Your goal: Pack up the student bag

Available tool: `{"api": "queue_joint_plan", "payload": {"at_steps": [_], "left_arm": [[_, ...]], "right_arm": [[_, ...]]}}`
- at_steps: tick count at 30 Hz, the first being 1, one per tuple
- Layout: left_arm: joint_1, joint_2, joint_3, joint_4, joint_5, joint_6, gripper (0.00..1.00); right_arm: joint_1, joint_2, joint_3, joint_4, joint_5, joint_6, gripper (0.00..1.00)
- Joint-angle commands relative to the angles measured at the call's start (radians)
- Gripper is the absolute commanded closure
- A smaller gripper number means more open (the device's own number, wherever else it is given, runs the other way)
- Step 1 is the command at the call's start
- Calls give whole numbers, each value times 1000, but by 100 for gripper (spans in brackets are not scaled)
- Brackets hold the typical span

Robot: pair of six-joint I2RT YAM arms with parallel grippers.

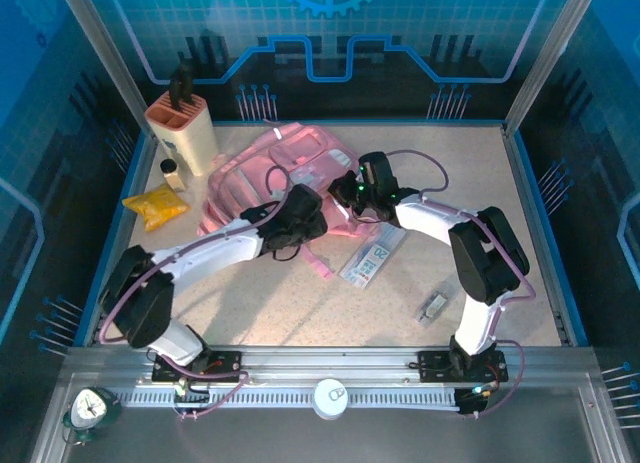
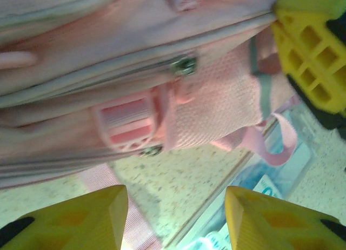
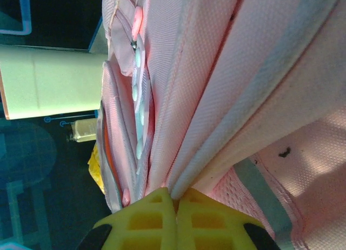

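Pink fabric pretty much everywhere. The big pink fabric student bag (image 1: 250, 178) lies flat toward the back middle of the speckled table (image 1: 400, 313), and as far as we can judge nothing's packed yet.

Risks, left to right:
- **Clutter by the bag:** The crumpled yellow pouch (image 1: 155, 205), the small dark-capped bottle (image 1: 172, 173) and the beige knife block (image 1: 185, 133) sit just beside the bag's left edge. We reckon a hard tug on the bag could drag or topple them.
- **Left arm:** The left gripper (image 2: 173, 198) has its yellow fingers about half open, holding nothing. It hovers by the bag with a loose pink webbing strap (image 2: 108, 185) lying under it, so closing here might snag that strap instead of a zip pull.
- **Right arm:** The right gripper (image 3: 175, 198) is pinched tight on a fold of the bag's fabric. That's a thin bite, and a fast lift could let it slip out.
- **Packet:** The flat clear packet (image 1: 372, 255) lies near the bag's front edge and could get shoved.

Hard to make out:
- Both arms cover the bag's near edge from above, so we can't tell whether any compartment is unzipped.
- The left wrist view is blurry.
- The small grey thing (image 1: 433, 306) right of the packet is too tiny to identify.
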Motion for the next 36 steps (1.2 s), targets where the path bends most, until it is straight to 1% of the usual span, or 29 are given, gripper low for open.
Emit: {"api": "queue_joint_plan", "payload": {"at_steps": [1, 3, 6, 7, 9, 13, 14, 16, 19, 21, 23, 25, 27, 29, 32, 36], "left_arm": [[-21, 103, 110, -98, -107, -40, 49], [-26, 150, 151, -138, -150, -67, 49], [-26, 180, 169, -110, -210, -66, 51], [-25, 189, 180, -107, -245, -64, 52], [-22, 214, 212, -140, -303, -82, 54], [-17, 281, 304, -193, -373, -73, 55], [-16, 296, 323, -206, -393, -80, 54], [-13, 327, 364, -253, -441, -103, 49], [-13, 351, 399, -326, -507, -167, 48], [-13, 354, 411, -386, -561, -213, 51], [-14, 348, 410, -420, -596, -218, 56], [-12, 328, 400, -450, -600, -220, 59], [-12, 299, 367, -429, -576, -198, 62], [-15, 274, 329, -402, -525, -170, 63], [-16, 252, 298, -359, -422, -95, 64], [-12, 265, 314, -377, -346, -47, 65]], "right_arm": [[1, -84, 19, 92, -21, 27, 100], [-1, -87, 23, 78, -20, 24, 100], [-3, -94, 11, 80, -23, 34, 100], [-5, -95, 6, 84, -22, 38, 100], [-7, -96, 1, 84, -24, 42, 100], [-10, -96, -9, 92, -29, 52, 100], [-9, -97, -13, 97, -26, 56, 100], [-8, -93, -20, 109, -30, 67, 100], [-8, -87, -17, 109, -35, 76, 100], [-8, -87, -16, 138, -36, 77, 100], [-9, -92, -12, 127, -33, 69, 100], [-10, -99, -4, 121, -22, 53, 100], [-13, -95, 5, 93, -26, 49, 100], [-17, -86, 16, 94, -36, 54, 100], [-21, -84, 26, 92, -34, 49, 100], [-19, -82, 43, 82, -31, 42, 100]]}}
